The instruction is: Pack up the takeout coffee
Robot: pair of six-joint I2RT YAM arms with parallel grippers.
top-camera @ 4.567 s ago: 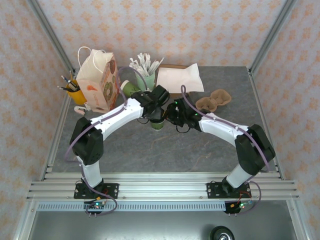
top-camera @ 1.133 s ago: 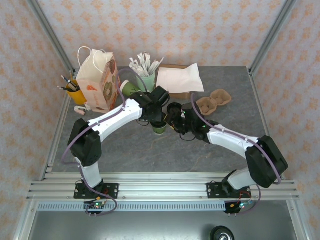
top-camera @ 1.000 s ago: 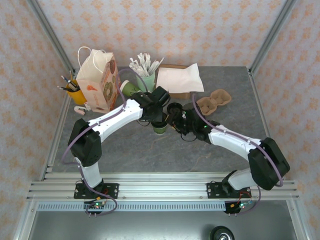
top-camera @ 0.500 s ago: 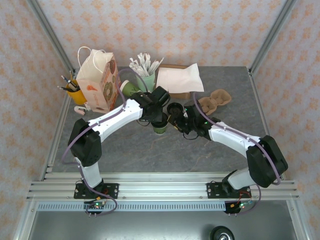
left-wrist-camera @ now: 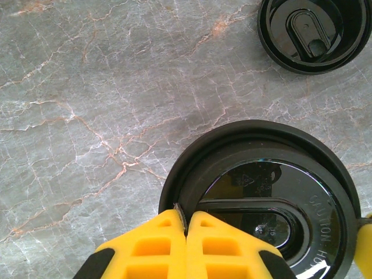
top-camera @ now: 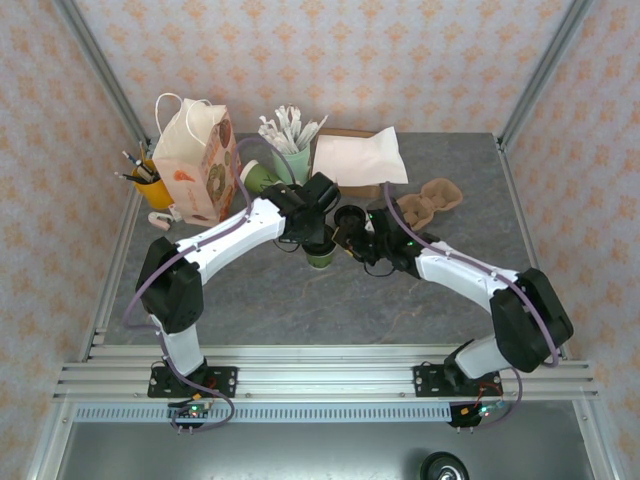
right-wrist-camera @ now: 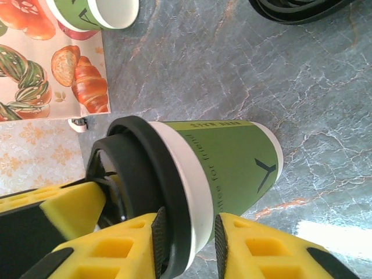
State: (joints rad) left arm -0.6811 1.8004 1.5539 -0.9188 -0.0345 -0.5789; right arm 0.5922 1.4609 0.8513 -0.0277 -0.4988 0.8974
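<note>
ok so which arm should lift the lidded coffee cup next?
Right, probably. The right fingers are closing on the coffee cup just under its lid; the left fingers are shut at the lid's top, gripping nothing.

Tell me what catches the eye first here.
Both arms meet mid-table over a green cup: the shut left gripper rests on its black lid, while the right gripper is closing around the lidded rim. A second lid lies beside it, and a pastry-print bag stands back left.

Loose lid (left-wrist-camera: 317,32) cropped at top edge; takeout coffee (top-camera: 321,259) mostly hidden overhead.
</note>
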